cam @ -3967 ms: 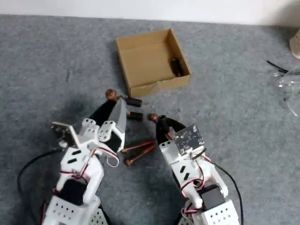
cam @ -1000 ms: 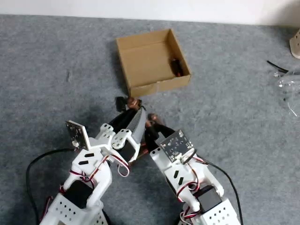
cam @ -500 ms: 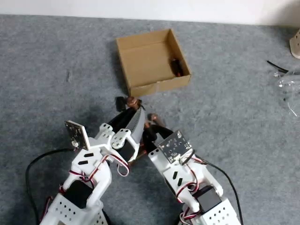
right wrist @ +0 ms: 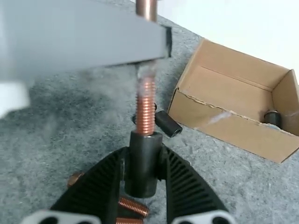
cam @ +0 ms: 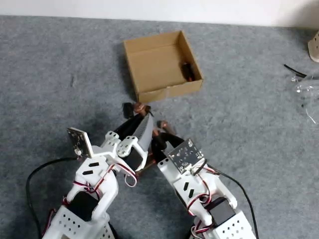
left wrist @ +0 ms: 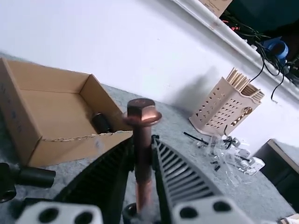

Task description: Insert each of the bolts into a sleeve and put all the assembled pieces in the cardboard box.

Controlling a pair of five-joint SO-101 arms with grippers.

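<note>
Both arms rise from the near edge of the grey bench [cam: 60, 64] and meet near its middle. The right gripper [right wrist: 142, 156] is clenched on a black sleeve [right wrist: 141, 163], which it holds upright between its jaws. The left gripper [left wrist: 142, 140] grasps a copper bolt [left wrist: 142, 149] by the shank, with the flanged hex head above the jaws. The threaded end of the bolt hangs straight down onto the open top of the sleeve, and how far it has entered cannot be told. In the high view the two grippers sit tip to tip, the left [cam: 142, 117] just beyond the right [cam: 158, 137]. Loose bolts [right wrist: 133, 206] lie on the bench under the right gripper. A little farther off a spare sleeve [right wrist: 167, 123] lies on its side, just short of the near wall of the cardboard box [cam: 169, 90]. The box stands open toward the far edge, and a dark piece [cam: 188, 70] rests inside against its right wall. Past it, near the far right corner, are a perforated holder [left wrist: 227, 105] of wooden sticks and some clear plastic bags [left wrist: 224, 149]
</note>
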